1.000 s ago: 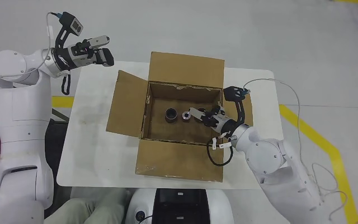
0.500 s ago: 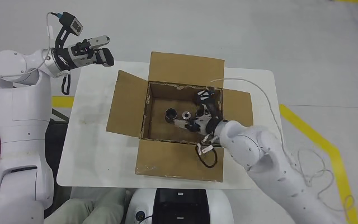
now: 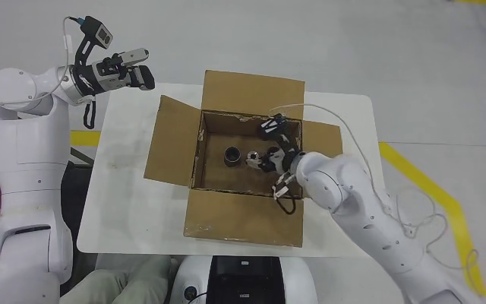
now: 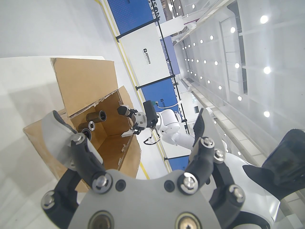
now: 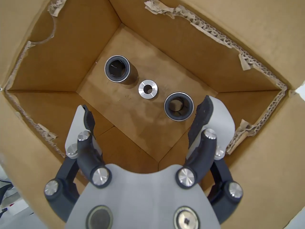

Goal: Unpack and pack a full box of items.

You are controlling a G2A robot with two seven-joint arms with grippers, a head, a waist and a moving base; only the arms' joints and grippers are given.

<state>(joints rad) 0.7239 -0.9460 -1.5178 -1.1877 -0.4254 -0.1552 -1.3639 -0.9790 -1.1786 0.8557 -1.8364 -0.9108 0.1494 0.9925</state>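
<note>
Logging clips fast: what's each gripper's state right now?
Left gripper: open, empty.
Right gripper: open, empty, over the open cardboard box.

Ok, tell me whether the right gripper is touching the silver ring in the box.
Apart. The right wrist view shows the right gripper, jaws open, clear of the silver ring, with bare box floor between.

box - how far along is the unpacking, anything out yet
Early. Done: the box is open, flaps folded out. In hand: nothing; the right gripper hangs open above the parts in the box, and the left gripper is open and empty beyond a corner of the table. Left: two dark cylinders and a silver ring all sit on the box floor, to be lifted out, then packed again.
</note>
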